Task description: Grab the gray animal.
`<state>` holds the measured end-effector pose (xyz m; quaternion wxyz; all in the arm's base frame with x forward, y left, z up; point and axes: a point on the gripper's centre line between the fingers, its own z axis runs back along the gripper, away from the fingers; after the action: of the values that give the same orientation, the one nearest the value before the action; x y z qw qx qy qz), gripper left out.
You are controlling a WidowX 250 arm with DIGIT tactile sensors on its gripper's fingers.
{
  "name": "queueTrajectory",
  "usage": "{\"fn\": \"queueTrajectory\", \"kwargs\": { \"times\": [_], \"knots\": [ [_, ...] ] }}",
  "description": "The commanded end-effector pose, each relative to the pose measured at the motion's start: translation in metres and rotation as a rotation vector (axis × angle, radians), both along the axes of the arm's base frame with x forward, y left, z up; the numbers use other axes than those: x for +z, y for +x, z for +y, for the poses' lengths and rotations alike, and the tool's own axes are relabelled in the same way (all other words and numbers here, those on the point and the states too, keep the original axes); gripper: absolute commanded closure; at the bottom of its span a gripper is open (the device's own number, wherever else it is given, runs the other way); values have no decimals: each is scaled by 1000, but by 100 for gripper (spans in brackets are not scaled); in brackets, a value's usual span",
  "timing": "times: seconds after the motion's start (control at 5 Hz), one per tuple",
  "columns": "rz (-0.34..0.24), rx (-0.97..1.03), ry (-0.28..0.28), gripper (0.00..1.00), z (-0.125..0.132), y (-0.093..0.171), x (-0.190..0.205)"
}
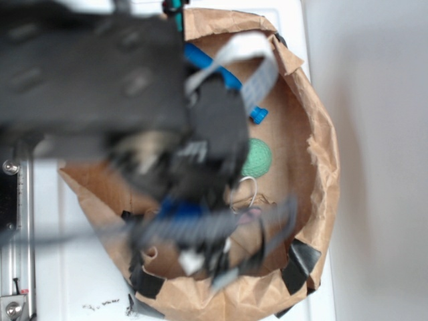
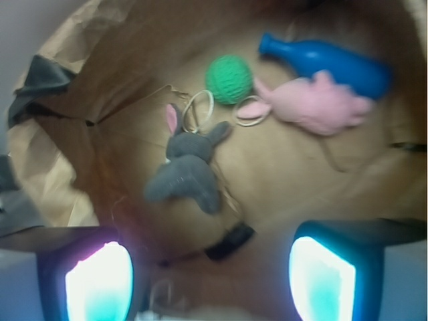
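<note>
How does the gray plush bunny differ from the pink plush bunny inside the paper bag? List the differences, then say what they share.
Colour: the gray animal is dark gray with a pink inner ear; the pink plush bunny is pink all over.
Place: the gray animal lies apart near the front side of the paper bag; the pink one lies against the blue bottle.
Neighbours: the green ball sits between them, nearer the pink one.
Shared: similar size, both lying flat, each with a white loop string.

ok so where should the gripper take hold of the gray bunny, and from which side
Probably the plump body of the gray bunny, coming straight down from above. It lies flat on the paper bag floor, clear of the pink bunny and green ball. The ears and white loop look too thin. The gripper is open.
</note>
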<state>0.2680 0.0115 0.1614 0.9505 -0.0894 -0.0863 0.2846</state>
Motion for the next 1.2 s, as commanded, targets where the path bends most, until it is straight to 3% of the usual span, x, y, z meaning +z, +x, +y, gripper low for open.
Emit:
{"fn": "queueTrajectory", "kwargs": {
  "times": [0.0, 0.2, 0.4, 0.6, 0.8, 1.0],
  "knots": [
    [-54, 48, 11, 0, 24, 15, -23],
    [-93, 10, -75, 0, 11, 24, -51],
    [-73, 25, -91, 0, -6, 33, -63],
    [-99, 17, -166, 0, -23, 37, -72],
    [-88, 14, -146, 0, -42, 32, -86],
    [-6, -39, -136, 0, -64, 21, -106]
  ]
}}
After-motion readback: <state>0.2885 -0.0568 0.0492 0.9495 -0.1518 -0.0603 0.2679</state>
